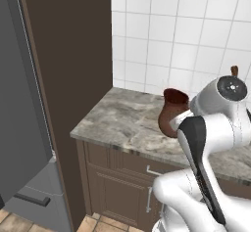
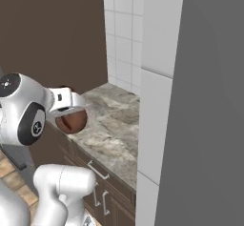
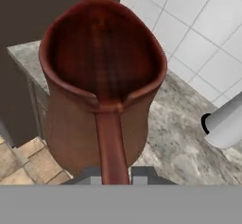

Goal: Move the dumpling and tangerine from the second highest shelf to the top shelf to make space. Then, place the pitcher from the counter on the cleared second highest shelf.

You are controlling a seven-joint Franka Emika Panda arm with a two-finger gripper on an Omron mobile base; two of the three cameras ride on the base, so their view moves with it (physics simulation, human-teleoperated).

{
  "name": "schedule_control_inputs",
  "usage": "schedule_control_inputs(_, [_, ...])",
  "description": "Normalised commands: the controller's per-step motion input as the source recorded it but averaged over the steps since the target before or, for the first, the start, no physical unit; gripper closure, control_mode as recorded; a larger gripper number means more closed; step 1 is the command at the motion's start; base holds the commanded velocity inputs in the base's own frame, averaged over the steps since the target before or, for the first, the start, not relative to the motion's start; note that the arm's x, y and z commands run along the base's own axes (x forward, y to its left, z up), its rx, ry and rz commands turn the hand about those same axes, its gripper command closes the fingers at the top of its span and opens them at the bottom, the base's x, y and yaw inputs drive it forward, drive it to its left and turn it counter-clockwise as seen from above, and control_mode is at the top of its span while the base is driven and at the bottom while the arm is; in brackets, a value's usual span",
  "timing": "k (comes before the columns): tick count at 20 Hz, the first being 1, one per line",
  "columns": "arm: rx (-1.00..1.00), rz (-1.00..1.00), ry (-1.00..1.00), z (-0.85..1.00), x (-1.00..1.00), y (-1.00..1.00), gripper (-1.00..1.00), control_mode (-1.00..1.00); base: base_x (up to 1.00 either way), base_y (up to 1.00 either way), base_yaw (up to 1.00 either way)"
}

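One gripper [image 3: 113,179], jaws clenched on the handle of the pitcher [image 3: 94,90], holds it directly ahead; the counter [image 3: 184,138] edge lies beneath.

A kitchen: marbled stone counter [image 1: 122,123] over dark wooden cabinets [image 1: 117,187], white tiled wall [image 1: 181,30].

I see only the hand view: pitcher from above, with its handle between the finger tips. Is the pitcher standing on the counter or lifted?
Observer: In the right base view the pitcher hangs at the gripper, clear of the counter.
Operator: Is it upright?
Observer: In the left base view its mouth faces up, so roughly upright.
Operator: What is on the left?
Observer: A tall dark brown panel, and a grey fridge door beyond it.
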Motion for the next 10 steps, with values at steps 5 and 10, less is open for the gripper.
schedule_control_inputs(5, [0.1,0.16,-0.06,0.0,-0.12,-0.22,1.0,-1.0,0.0,0.0,0.0])
schedule_control_inputs(10, [0.01,0.0,-0.01,0.0,0.01,-0.01,1.0,-1.0,0.0,0.0,0.0])
